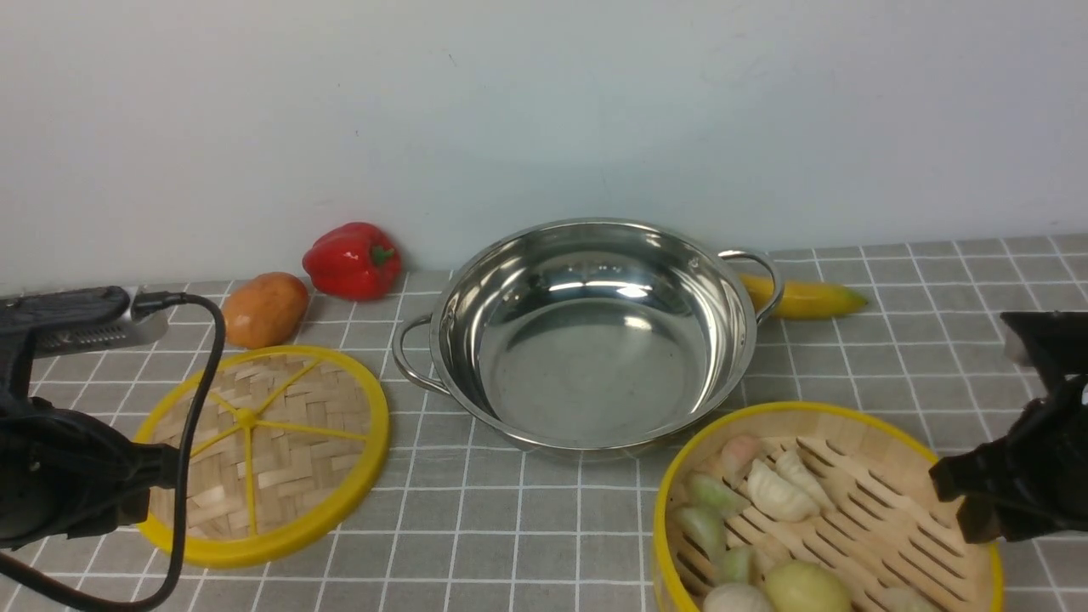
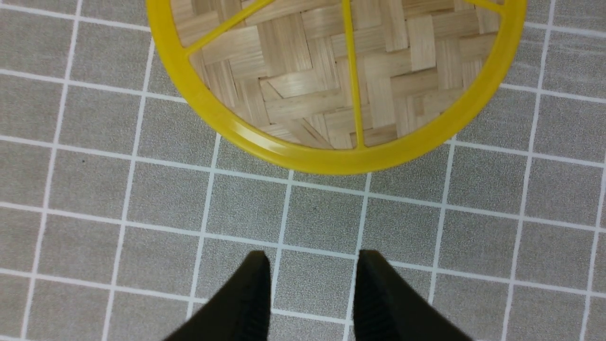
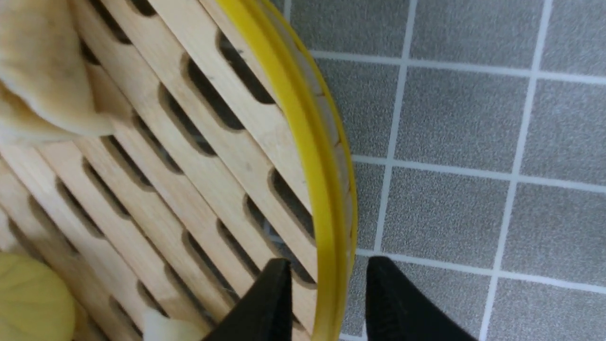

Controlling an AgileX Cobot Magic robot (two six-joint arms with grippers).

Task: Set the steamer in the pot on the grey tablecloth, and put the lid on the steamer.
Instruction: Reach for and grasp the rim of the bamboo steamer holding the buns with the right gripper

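Note:
The shiny pot (image 1: 586, 340) stands empty at the middle of the grey tablecloth (image 1: 527, 518). The flat woven lid (image 1: 263, 450) lies on the cloth to its left. My left gripper (image 2: 312, 258) hovers open over bare cloth just short of the lid's yellow rim (image 2: 331, 161), holding nothing. The steamer (image 1: 824, 510) sits on the cloth at the front right with dumplings inside. My right gripper (image 3: 329, 265) is open astride the steamer's yellow rim (image 3: 307, 142), with one finger over the slatted floor and the other outside the wall.
A red pepper (image 1: 353, 259) and a brown potato (image 1: 265, 308) lie behind the lid, near the wall. A banana (image 1: 807, 297) lies behind the pot's right handle. Several dumplings (image 1: 778, 493) fill the steamer's left half. A black cable (image 1: 200, 399) loops from my left arm.

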